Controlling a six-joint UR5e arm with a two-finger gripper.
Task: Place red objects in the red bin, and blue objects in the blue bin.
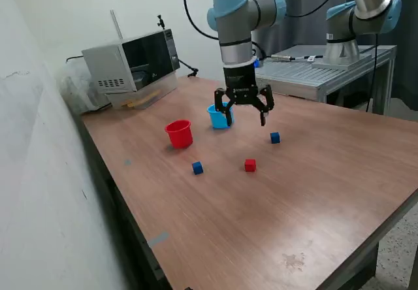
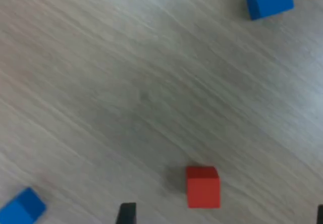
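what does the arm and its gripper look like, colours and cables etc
The arm is built of silver-grey tube segments with light blue caps at the joints. A black cable loops from behind it toward the wrist. The gripper is black, with two spread, angular linkage fingers below a dark wrist block. A second similar arm stands behind.

The arm reaches down from above, its wrist vertical over the middle of the worktop. The claw [image 1: 245,112] hangs above the surface, fingers spread wide apart and holding nothing.
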